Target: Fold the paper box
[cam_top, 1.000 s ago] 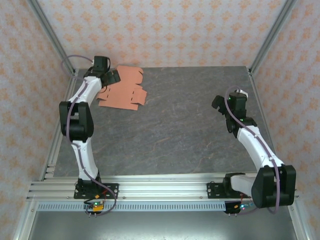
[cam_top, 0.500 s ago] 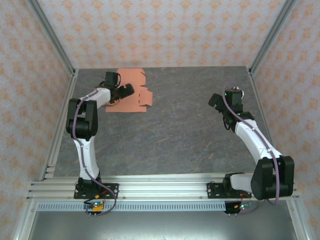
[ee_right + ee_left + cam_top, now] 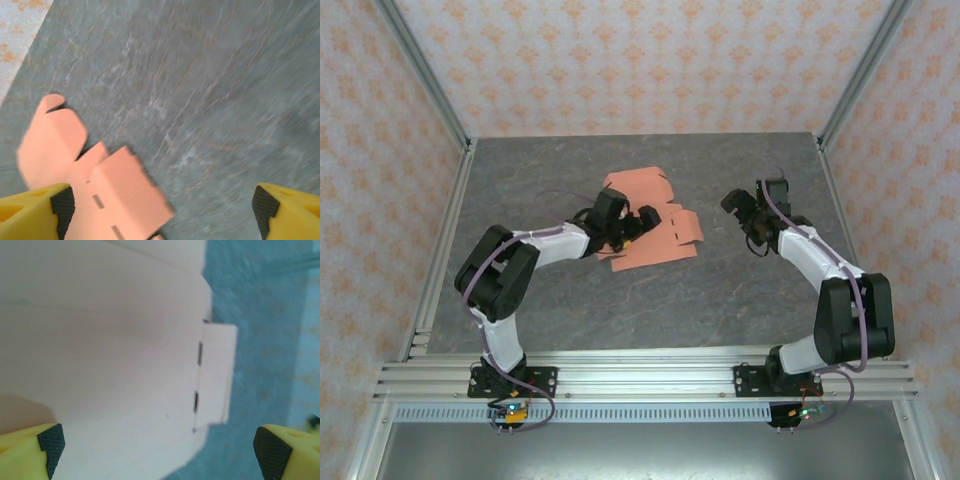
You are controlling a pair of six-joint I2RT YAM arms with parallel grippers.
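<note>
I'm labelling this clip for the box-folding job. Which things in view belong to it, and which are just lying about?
Belongs to the job:
- paper box, a flat salmon sheet
- left claw, open over the sheet
- right claw, open, to the sheet's right

Just surroundings:
- grey table
- patterned walls
- metal rail

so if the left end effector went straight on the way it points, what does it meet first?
The paper box: the left end effector, jaws open, points down onto the flat card, which fills most of the gap between its fingers. Bare table starts beyond its edge. Contact already? Unclear.
</note>
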